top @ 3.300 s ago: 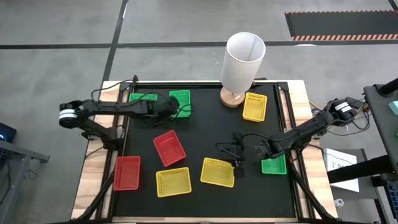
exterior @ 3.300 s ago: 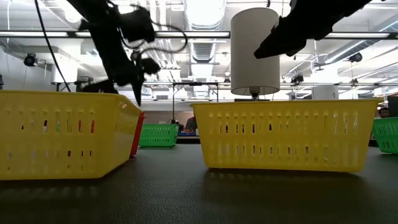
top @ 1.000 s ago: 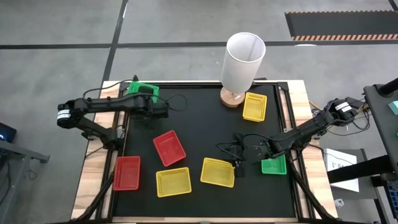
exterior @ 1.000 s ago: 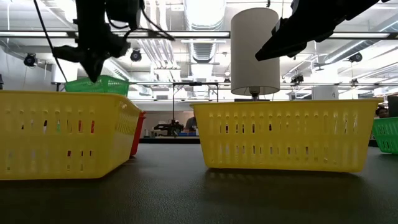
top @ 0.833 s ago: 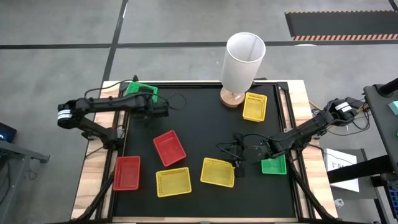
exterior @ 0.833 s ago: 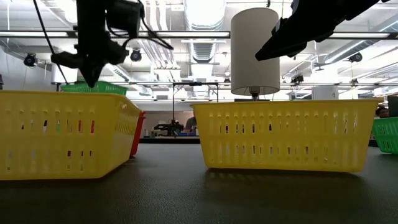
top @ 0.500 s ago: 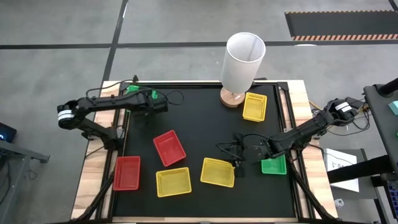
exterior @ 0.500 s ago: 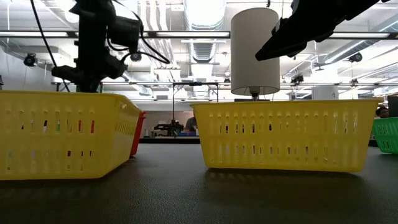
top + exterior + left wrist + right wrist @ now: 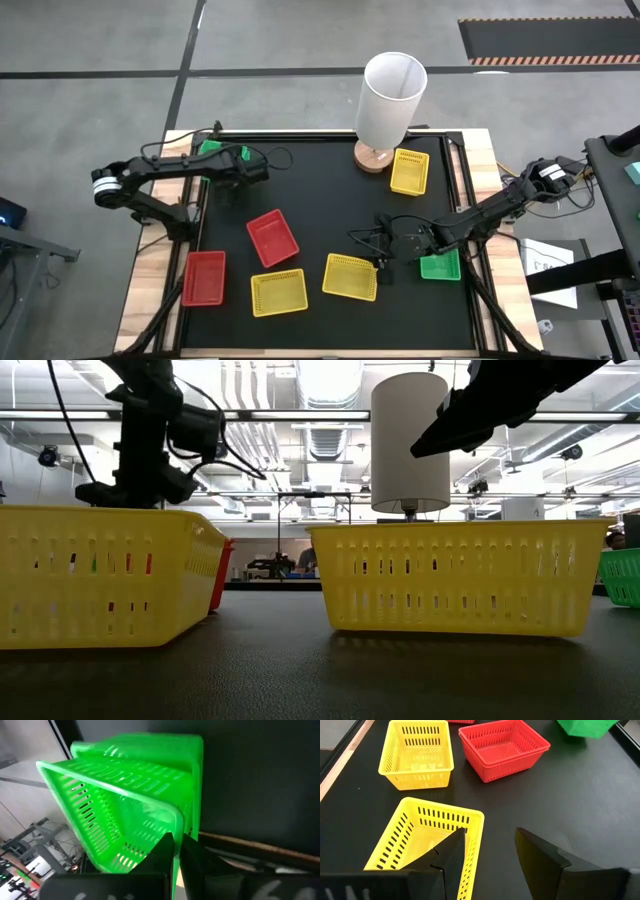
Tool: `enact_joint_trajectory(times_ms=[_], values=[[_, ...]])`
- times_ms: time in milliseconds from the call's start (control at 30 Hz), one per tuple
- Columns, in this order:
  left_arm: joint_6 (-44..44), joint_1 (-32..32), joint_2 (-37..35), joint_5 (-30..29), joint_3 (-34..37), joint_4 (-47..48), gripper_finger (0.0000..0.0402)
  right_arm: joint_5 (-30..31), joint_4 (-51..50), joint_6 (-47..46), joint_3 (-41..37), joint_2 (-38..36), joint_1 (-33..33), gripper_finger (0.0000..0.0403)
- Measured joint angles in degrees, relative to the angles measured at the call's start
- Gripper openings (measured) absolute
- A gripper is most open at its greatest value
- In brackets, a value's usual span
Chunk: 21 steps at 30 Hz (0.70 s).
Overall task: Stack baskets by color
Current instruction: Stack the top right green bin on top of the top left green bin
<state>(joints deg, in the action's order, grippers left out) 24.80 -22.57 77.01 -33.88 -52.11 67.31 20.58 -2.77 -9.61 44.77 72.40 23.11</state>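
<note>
My left gripper [image 9: 238, 160] is at the table's far left corner, shut on a green basket [image 9: 115, 815]. This basket tilts over a second green basket [image 9: 150, 745], and both show only partly under the arm in the high view [image 9: 211, 147]. My right gripper [image 9: 383, 272] hangs open, touching nothing, beside the right-hand near yellow basket [image 9: 350, 277]. A third green basket [image 9: 440, 266] lies under the right arm. Two red baskets [image 9: 272, 237] [image 9: 203, 277] and two more yellow ones [image 9: 278, 292] [image 9: 409, 171] stand flat on the mat. My left gripper pinches the held green basket's side wall at its rim [image 9: 176, 831], one finger inside the basket and one outside. The fingers slant down from the near side. The basket hangs tilted, its lower part set into the second green basket beneath it.
A tall white cylinder [image 9: 392, 95] on a round wooden base stands at the far edge, next to the far yellow basket. The black mat has a raised frame [image 9: 205, 215] along its sides. Bare mat [image 9: 340, 205] lies in the middle.
My left gripper has come down with the green basket toward the far left corner. In the low view the basket has dropped out of sight behind the yellow basket's rim. My right gripper has kept still.
</note>
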Motion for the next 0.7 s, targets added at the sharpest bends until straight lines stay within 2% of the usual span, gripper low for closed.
enact_joint_trajectory(times_ms=[567, 700], values=[[1.4, 0.0, 0.0, 2.3, 1.2, -5.0, 0.0002, 0.0, 0.0, 0.5, 0.0, 0.0, 0.0, 0.0167], [1.5, 0.0, 0.0, 2.3, 1.5, -6.4, 0.0019, 0.0, 0.0, 0.5, 0.0, 0.0, 0.0, 0.0167]])
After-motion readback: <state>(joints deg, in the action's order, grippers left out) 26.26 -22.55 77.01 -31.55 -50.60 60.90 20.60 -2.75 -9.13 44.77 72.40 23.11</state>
